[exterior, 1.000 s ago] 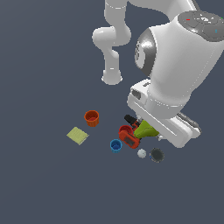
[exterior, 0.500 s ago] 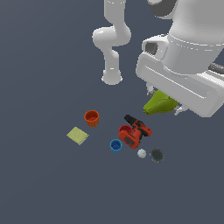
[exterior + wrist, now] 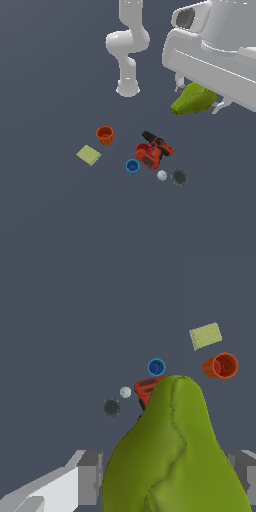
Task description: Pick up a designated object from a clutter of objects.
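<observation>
The yellow-green pear [image 3: 192,99] hangs well above the floor, held between the fingers of my gripper [image 3: 197,97], which is shut on it. In the wrist view the pear [image 3: 175,456] fills the foreground between two grey fingers [image 3: 90,476], its tapered end pointing away. Below lies the rest of the clutter: the red-and-black power drill [image 3: 154,150], a blue cup [image 3: 132,166], an orange cup [image 3: 105,134], a white ball [image 3: 162,175], a dark disc [image 3: 179,176] and a flat yellow-green pad [image 3: 89,155].
The arm's white base [image 3: 127,89] stands behind the clutter. In the wrist view the drill [image 3: 146,388] is partly hidden behind the pear, with the blue cup [image 3: 156,367], orange cup [image 3: 220,365] and pad [image 3: 205,335] beyond it.
The gripper has risen steadily with the pear, lifting it from beside the drill to high above the clutter. The other items have not moved.
</observation>
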